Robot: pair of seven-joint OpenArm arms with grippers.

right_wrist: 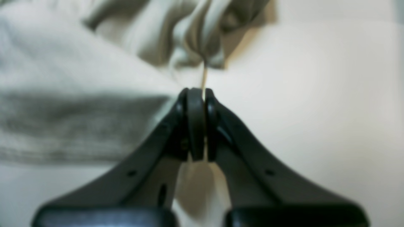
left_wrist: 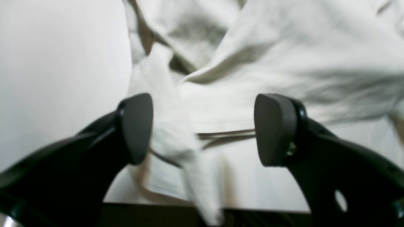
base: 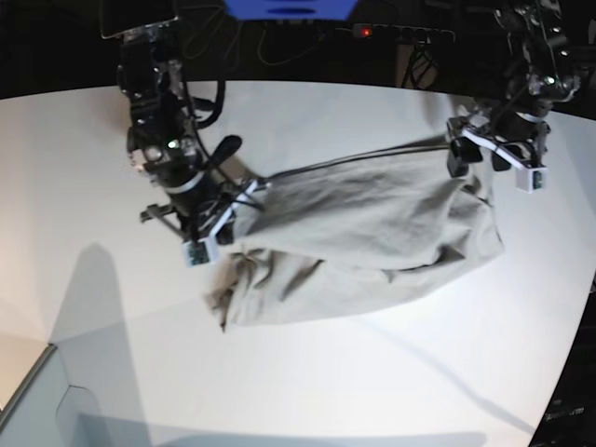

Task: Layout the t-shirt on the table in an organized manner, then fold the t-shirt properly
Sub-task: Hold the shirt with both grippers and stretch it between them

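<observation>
The light grey-beige t-shirt (base: 363, 233) lies wrinkled and stretched sideways across the white table (base: 307, 372). At the shirt's left end in the base view, my right gripper (base: 244, 193) is shut on a thin fold of its edge. The right wrist view shows that pinch, with the right gripper (right_wrist: 200, 94) closed and t-shirt (right_wrist: 63, 94) cloth bunched ahead of it. At the shirt's right end, my left gripper (base: 468, 154) stands open. In the left wrist view the left gripper (left_wrist: 205, 129) hovers over the t-shirt (left_wrist: 284, 56) with nothing clamped between its pads.
The table's curved edge runs close behind both arms, with dark space and cables beyond it. A pale grey box corner (base: 37, 400) sits at the front left. In the left wrist view the table (left_wrist: 56, 63) edge and a dark drop lie just below the fingers.
</observation>
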